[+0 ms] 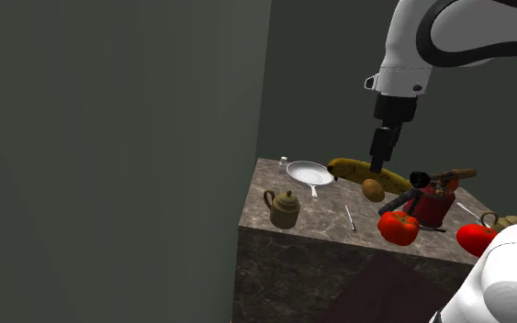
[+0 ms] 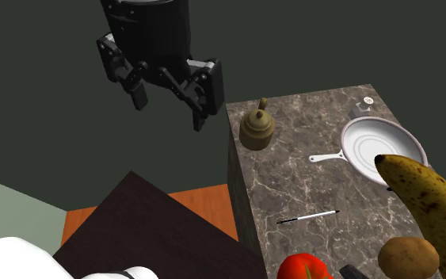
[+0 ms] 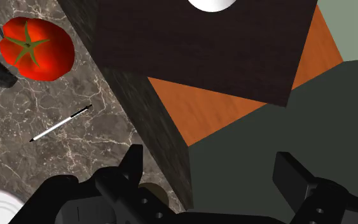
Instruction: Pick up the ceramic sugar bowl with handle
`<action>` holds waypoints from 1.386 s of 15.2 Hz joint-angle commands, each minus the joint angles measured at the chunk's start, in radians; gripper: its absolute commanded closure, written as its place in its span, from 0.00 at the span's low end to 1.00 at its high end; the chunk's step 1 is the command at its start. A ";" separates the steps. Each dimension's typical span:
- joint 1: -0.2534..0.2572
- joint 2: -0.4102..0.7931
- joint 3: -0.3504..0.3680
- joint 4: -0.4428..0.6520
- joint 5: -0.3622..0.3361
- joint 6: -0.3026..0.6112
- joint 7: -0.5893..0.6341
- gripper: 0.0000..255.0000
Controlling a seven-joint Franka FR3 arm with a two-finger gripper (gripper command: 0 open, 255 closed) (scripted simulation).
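Black end effector (image 2: 169,111), upper left of the second exterior view: fingers spread apart, nothing between them, raised clear of the counter (image 2: 308,190). Marbled grey-brown counter, lower right of frame: red tomato (image 2: 304,268), potato (image 2: 407,256), spotted banana (image 2: 423,198). Mid-frame: thin white pen (image 2: 308,216), white frying pan (image 2: 379,143). Farther, at the counter's left edge: olive-brown sugar bowl (image 2: 257,127), upright, lidded, apart from the pan, untouched.

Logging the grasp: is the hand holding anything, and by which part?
Nothing is held: the hand is open in the air, apart from the sugar bowl.
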 commanded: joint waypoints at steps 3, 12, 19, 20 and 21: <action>-0.001 0.057 -0.001 -0.008 -0.005 0.067 -0.006 0.00; -0.010 0.357 -0.001 0.026 -0.031 0.339 -0.025 0.00; -0.016 0.619 0.000 0.131 -0.055 0.502 -0.031 0.00; -0.016 0.657 0.000 0.151 -0.059 0.520 -0.032 0.00; -0.017 0.695 0.000 0.173 -0.063 0.538 -0.032 0.00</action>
